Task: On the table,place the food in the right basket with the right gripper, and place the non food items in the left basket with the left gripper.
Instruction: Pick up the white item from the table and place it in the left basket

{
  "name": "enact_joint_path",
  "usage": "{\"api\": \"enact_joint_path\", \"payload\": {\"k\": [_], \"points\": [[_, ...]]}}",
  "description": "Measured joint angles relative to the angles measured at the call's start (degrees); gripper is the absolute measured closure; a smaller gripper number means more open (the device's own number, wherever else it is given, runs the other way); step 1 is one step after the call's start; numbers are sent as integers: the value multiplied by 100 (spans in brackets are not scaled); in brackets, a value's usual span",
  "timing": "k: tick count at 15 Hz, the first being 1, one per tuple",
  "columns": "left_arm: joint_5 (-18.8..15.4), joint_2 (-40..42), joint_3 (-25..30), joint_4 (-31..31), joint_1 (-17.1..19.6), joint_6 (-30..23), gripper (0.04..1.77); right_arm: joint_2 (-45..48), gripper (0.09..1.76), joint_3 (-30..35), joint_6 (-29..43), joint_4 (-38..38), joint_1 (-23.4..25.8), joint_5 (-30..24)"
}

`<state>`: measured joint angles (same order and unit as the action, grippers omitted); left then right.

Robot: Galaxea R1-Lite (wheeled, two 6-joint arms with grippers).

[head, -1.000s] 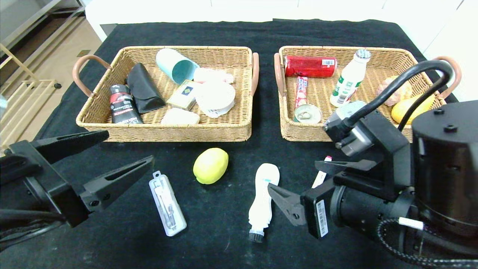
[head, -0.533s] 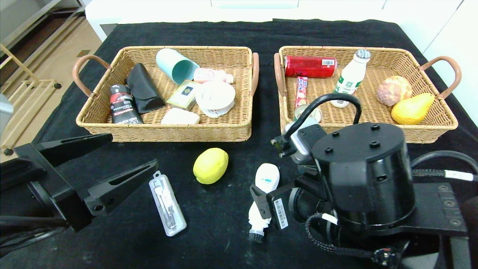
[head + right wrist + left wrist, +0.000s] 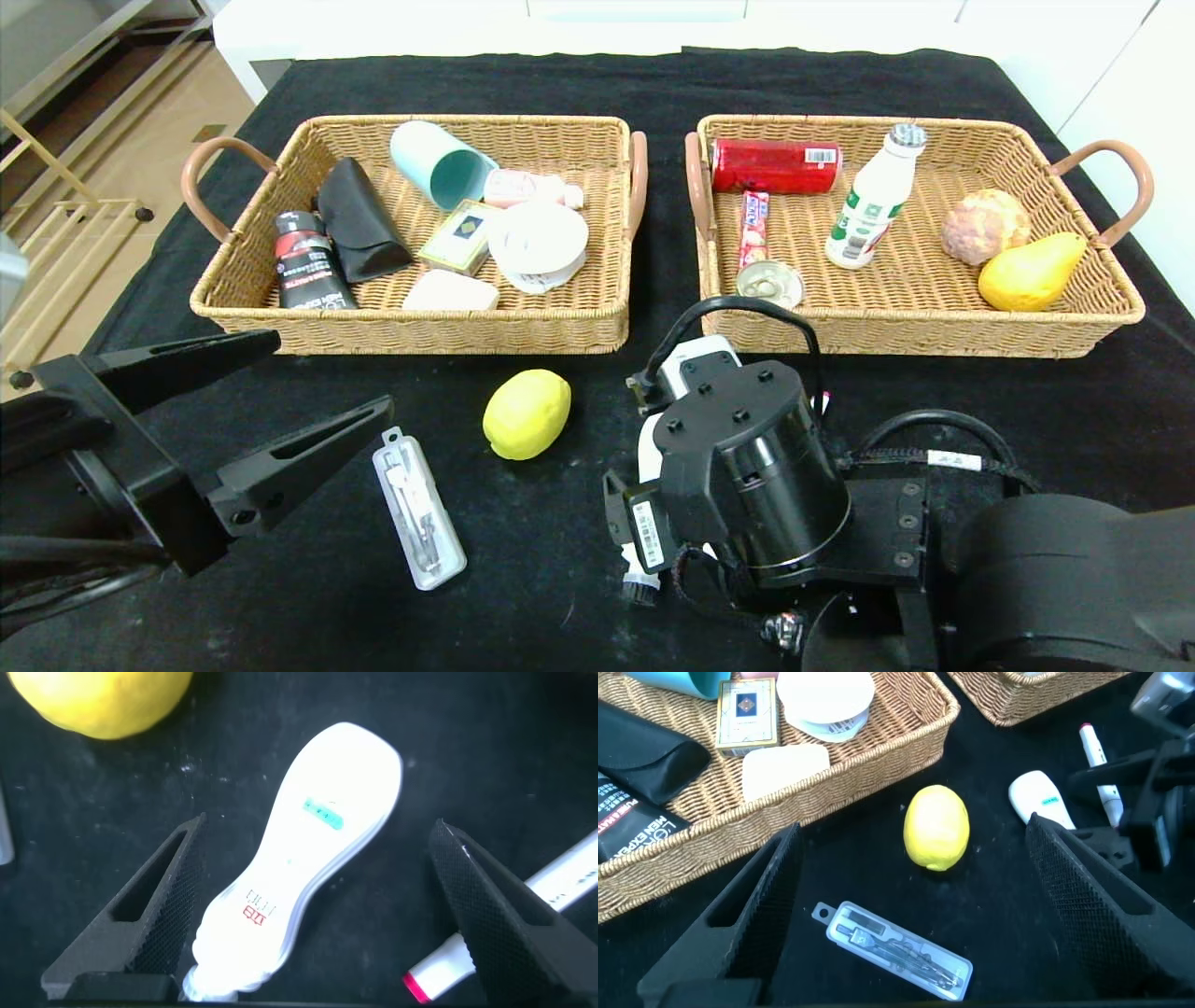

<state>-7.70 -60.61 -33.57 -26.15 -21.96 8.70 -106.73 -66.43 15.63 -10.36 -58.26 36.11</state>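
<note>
My right gripper (image 3: 320,823) hangs open over the white brush (image 3: 308,859), one finger on each side and apart from it. The pink-ended marker (image 3: 523,929) lies beside one finger. In the head view the right wrist covers most of the brush; only its black end and bits of its white body show. The lemon (image 3: 527,413) and the clear case (image 3: 418,507) lie on the black table (image 3: 560,84). My left gripper (image 3: 329,373) is open and empty at the near left, next to the case. The milk bottle (image 3: 873,201) and tin (image 3: 769,283) lie in the right basket (image 3: 934,329).
The left basket (image 3: 420,331) holds a teal cup, a black pouch, a dark tube, a card box and white items. A red can, a snack stick, a bread roll and a pear (image 3: 1027,273) also lie in the right basket. The table's left edge drops to the floor.
The right arm has swung left and lower, over the brush and marker, so its wrist now hides most of them in the head view. The left arm has barely moved.
</note>
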Motion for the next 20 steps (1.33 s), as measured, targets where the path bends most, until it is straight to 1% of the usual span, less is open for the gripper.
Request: {"api": "enact_joint_path", "payload": {"k": [7,9,10,12,13,14,15,20], "points": [[2,4,0,-4,-1,16,9,-315,15,-105,11,-30,52,0],[0,4,0,-4,-1,20,9,-361,52,-110,35,-29,55,2],[0,4,9,-4,-1,20,9,-388,67,-118,74,-29,57,7],[0,4,17,-6,-1,20,9,-433,91,-121,90,-29,62,9],[2,4,17,-4,-1,22,9,-446,100,-123,90,-24,63,11],[0,4,17,-4,-1,22,9,-457,107,-127,88,-22,63,11],[-1,4,17,-4,-1,22,9,-463,109,-127,90,-24,63,16],[-6,4,17,-4,-1,27,9,-471,109,-127,96,-30,85,5]]}}
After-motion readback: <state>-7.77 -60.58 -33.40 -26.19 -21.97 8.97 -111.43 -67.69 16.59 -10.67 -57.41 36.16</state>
